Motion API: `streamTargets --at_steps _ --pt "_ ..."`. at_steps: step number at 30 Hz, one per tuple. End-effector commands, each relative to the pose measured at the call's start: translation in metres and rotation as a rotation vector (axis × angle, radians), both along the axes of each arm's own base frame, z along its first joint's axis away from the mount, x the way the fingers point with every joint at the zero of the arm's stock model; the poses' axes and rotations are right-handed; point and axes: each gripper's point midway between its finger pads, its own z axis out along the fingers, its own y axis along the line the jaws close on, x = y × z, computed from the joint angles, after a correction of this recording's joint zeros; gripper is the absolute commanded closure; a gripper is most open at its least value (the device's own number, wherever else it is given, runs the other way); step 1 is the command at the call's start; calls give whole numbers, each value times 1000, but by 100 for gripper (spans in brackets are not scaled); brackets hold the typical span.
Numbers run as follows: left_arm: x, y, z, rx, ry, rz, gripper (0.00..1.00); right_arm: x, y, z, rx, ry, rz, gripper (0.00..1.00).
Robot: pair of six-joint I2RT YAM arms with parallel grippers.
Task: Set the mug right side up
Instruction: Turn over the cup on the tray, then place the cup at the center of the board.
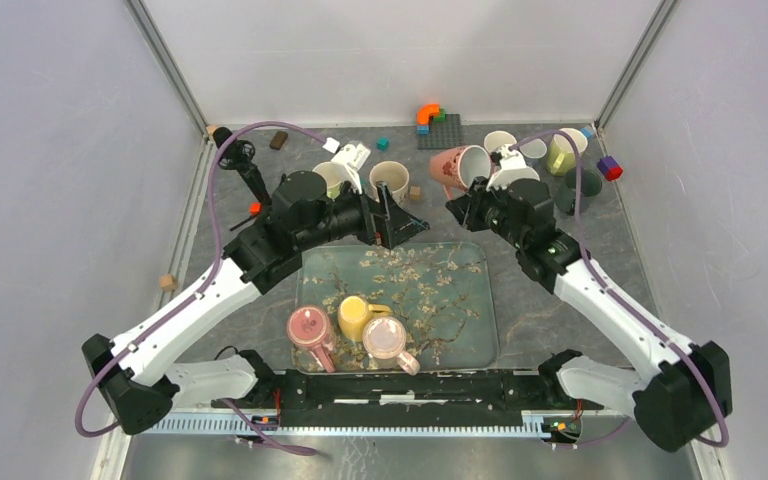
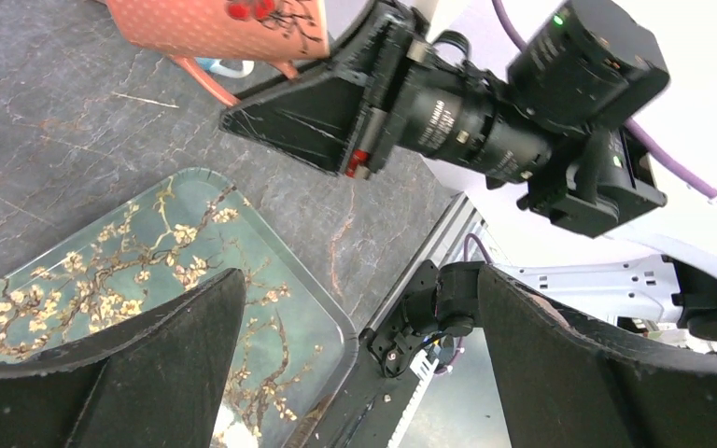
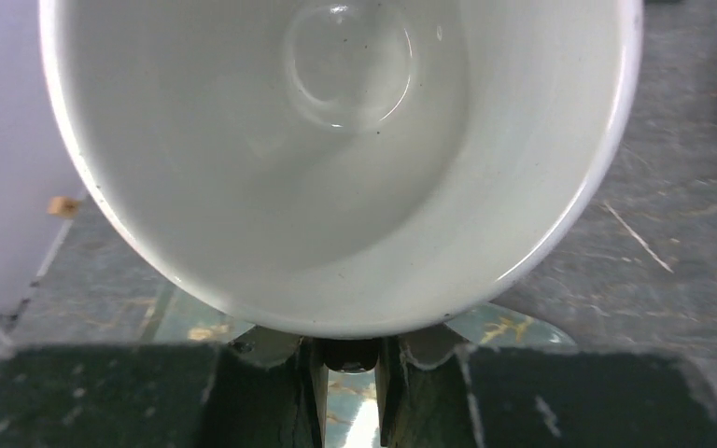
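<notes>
A salmon-pink mug (image 1: pixel 453 166) with a blossom print and a white inside hangs tilted on its side above the table behind the tray. My right gripper (image 1: pixel 463 207) is shut on its handle. In the right wrist view the mug's white inside (image 3: pixel 336 159) fills the frame, with the handle pinched in the right gripper (image 3: pixel 350 373). In the left wrist view the mug (image 2: pixel 215 23) is at the top edge, with the right gripper (image 2: pixel 243 117) just below it. My left gripper (image 1: pixel 405 228) is open and empty over the tray's far edge, its jaws wide apart in its wrist view (image 2: pixel 355 364).
A blossom-patterned tray (image 1: pixel 460 300) holds a pink mug (image 1: pixel 308 327), a yellow mug (image 1: pixel 358 316) and another pink mug (image 1: pixel 388 338) near its front. Several mugs stand at the back, among them a white one (image 1: pixel 335 177) and a green one (image 1: pixel 565 152). Toy bricks (image 1: pixel 430 118) lie by the back wall.
</notes>
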Motion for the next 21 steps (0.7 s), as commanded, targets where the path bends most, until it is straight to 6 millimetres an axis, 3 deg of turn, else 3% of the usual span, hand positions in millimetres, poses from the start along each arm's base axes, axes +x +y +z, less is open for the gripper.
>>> streamTargets --at_steps 1,8,13,14,21 --pt "-3 12 -4 23 -31 18 0 35 -14 32 -104 -110 -109 100" --pt "-13 19 -5 6 -19 17 0 77 -23 3 -240 -71 -200 100" --pt "-17 27 -3 10 -25 27 0 106 -20 -21 -311 -33 -202 100" --pt "-18 28 -3 11 -24 27 0 109 -21 -33 -338 4 -201 100" --pt "-24 37 -3 13 -27 45 0 149 -21 -63 -395 87 -186 100"
